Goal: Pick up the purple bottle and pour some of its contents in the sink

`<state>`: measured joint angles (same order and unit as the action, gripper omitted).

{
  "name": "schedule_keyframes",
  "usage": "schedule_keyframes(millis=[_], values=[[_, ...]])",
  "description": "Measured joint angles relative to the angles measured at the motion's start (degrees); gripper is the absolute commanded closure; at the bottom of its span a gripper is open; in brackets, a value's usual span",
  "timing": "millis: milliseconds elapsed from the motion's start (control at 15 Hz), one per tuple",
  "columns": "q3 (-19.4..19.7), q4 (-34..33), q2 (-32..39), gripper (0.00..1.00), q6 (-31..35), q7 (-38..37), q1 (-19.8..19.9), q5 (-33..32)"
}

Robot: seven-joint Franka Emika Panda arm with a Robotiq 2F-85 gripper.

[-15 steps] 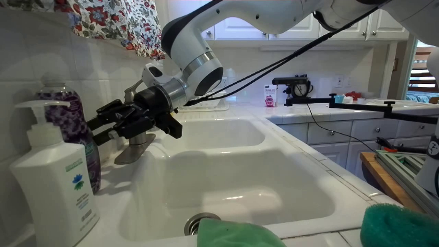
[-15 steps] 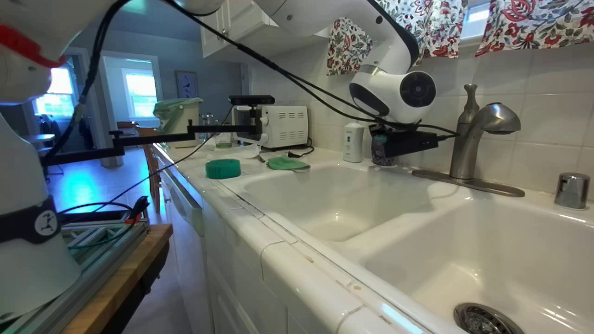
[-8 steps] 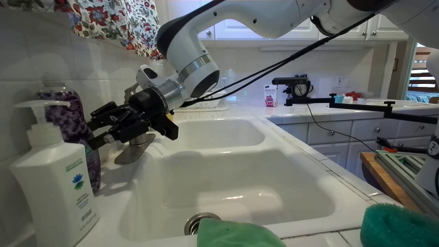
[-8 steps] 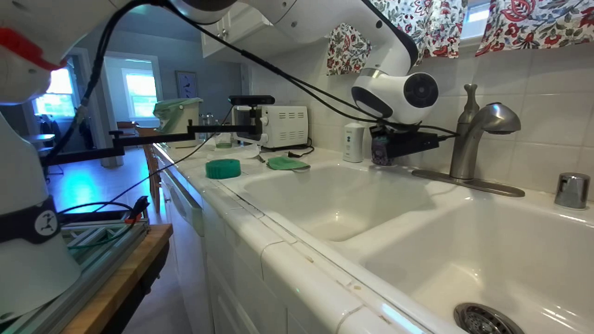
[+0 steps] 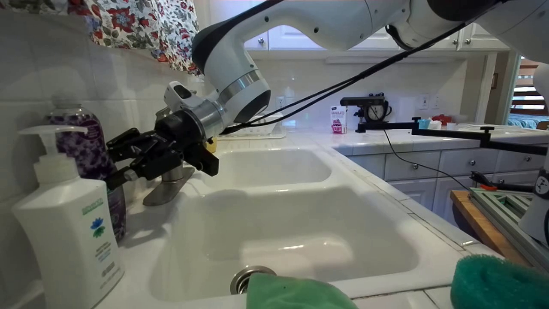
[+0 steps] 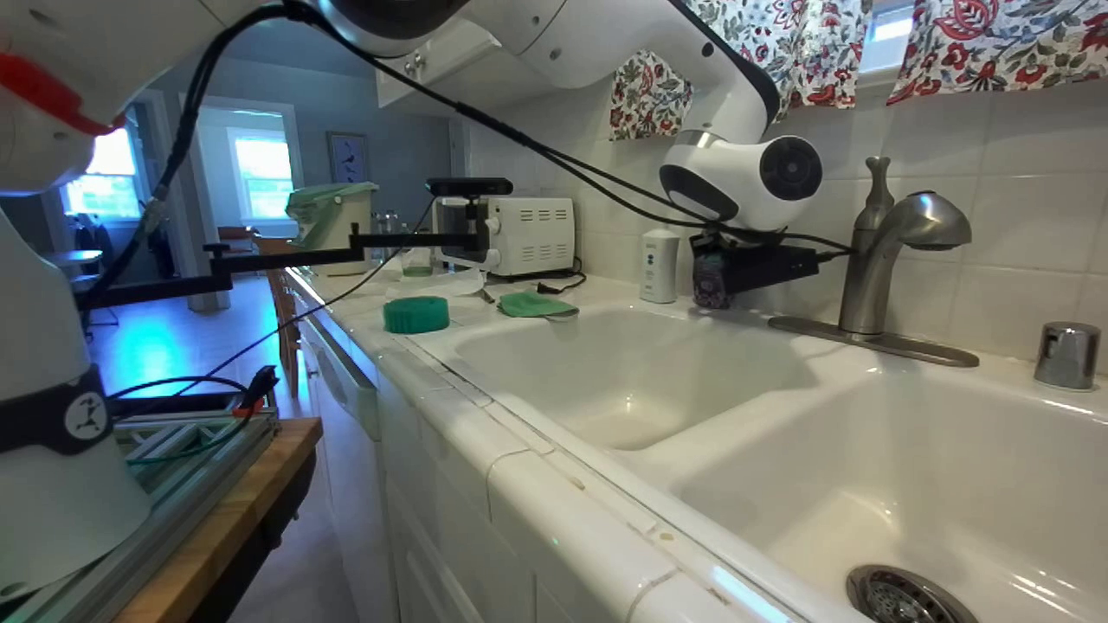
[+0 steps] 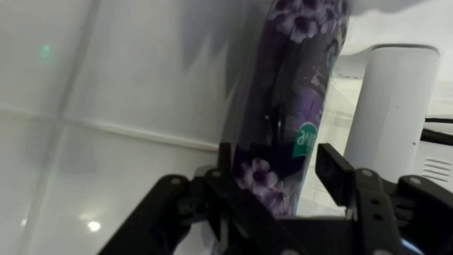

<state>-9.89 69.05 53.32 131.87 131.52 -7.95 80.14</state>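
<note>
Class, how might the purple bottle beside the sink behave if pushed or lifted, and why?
The purple bottle looks tall and narrow, so a high push would probably tip it. Its sheen in the wrist view suggests a slippery surface. Dark purple seems to show through its clear side, suggesting liquid, so it could feel fairly heavy.

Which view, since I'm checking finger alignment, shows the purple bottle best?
Wrist view: the purple bottle shows large between the fingers, its ends out of sight. In both exterior views the gripper partly hides it.
</note>
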Motion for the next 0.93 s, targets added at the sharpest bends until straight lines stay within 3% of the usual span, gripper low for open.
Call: schedule_keyframes(millis=[200, 267, 333, 467, 600, 800, 933], values=[[-0.3, 0.0, 0.0, 0.3, 0.0, -0.7, -0.2, 0.0], [-0.3, 0.0, 0.0, 0.34, -0.1, -1.0, -0.3, 0.0], [-0.3, 0.0, 0.0, 0.56, -0.1, -1.2, -0.4, 0.0], [-0.4, 0.0, 0.0, 0.61, -0.1, -1.5, -0.4, 0.0], [-0.4, -0.1, 0.0, 0.76, -0.1, -1.7, -0.4, 0.0], [-0.5, -0.1, 0.0, 0.82, -0.3, -2.0, -0.4, 0.0], [-0.5, -0.1, 0.0, 0.81, -0.3, -2.1, -0.4, 0.0]])
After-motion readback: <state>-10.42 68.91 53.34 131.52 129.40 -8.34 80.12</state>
